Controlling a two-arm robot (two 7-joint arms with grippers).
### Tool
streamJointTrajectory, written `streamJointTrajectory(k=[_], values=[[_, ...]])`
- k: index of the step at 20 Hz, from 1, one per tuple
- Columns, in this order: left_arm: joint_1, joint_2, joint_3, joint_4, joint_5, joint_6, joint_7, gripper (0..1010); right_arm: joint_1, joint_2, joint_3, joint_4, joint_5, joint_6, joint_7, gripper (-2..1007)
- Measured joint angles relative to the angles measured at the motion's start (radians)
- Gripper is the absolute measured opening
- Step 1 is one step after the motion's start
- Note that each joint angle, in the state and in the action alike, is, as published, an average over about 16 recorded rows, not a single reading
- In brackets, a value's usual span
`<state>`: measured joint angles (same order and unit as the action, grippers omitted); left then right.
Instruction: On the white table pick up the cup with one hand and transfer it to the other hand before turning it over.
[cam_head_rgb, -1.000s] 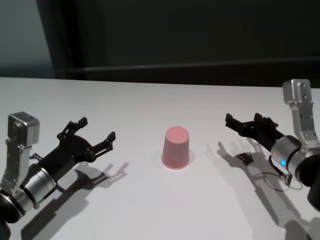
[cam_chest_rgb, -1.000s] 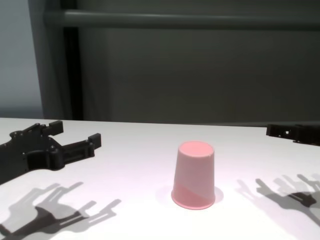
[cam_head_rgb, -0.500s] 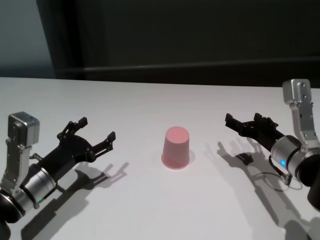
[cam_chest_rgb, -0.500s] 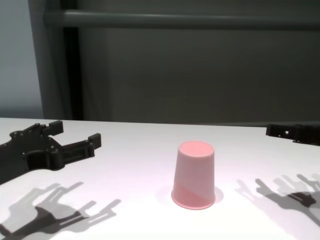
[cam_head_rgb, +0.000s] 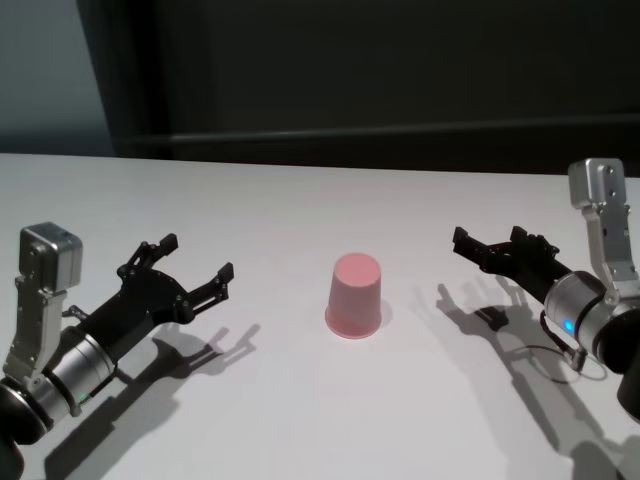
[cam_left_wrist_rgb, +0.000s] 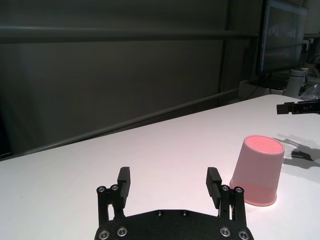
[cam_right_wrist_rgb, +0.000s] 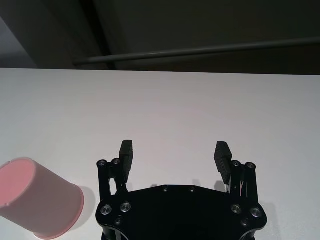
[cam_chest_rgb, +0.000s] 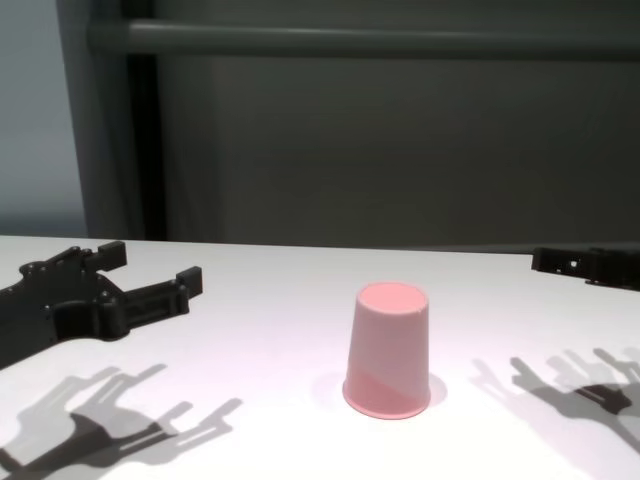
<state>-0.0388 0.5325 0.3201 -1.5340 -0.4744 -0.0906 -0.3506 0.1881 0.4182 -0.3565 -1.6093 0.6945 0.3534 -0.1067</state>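
Observation:
The pink cup (cam_head_rgb: 354, 297) (cam_chest_rgb: 388, 350) stands upside down, rim down, in the middle of the white table (cam_head_rgb: 300, 200). My left gripper (cam_head_rgb: 196, 256) (cam_chest_rgb: 150, 264) hovers low over the table to the cup's left, open and pointing toward it, with nothing between its fingers. In the left wrist view the cup (cam_left_wrist_rgb: 257, 170) sits off to one side of the left gripper (cam_left_wrist_rgb: 168, 177). My right gripper (cam_head_rgb: 490, 238) (cam_chest_rgb: 565, 262) is to the cup's right, also open and holding nothing. The right wrist view shows the cup (cam_right_wrist_rgb: 37, 202) beside the right gripper (cam_right_wrist_rgb: 174, 150), apart from it.
A dark wall with a horizontal rail (cam_chest_rgb: 350, 40) runs behind the table's far edge. Both arms cast finger shadows (cam_head_rgb: 200, 350) on the tabletop. A thin black cable (cam_head_rgb: 555, 352) loops by the right wrist. A monitor (cam_left_wrist_rgb: 285, 40) stands far off in the left wrist view.

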Motion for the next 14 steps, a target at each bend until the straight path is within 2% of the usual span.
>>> streamJointTrajectory(k=[14], values=[[0.000, 0.000, 0.000, 0.000, 0.000, 0.000, 0.000, 1001, 0.000, 0.000, 0.000, 0.000, 0.000, 0.000, 0.000, 1000]])
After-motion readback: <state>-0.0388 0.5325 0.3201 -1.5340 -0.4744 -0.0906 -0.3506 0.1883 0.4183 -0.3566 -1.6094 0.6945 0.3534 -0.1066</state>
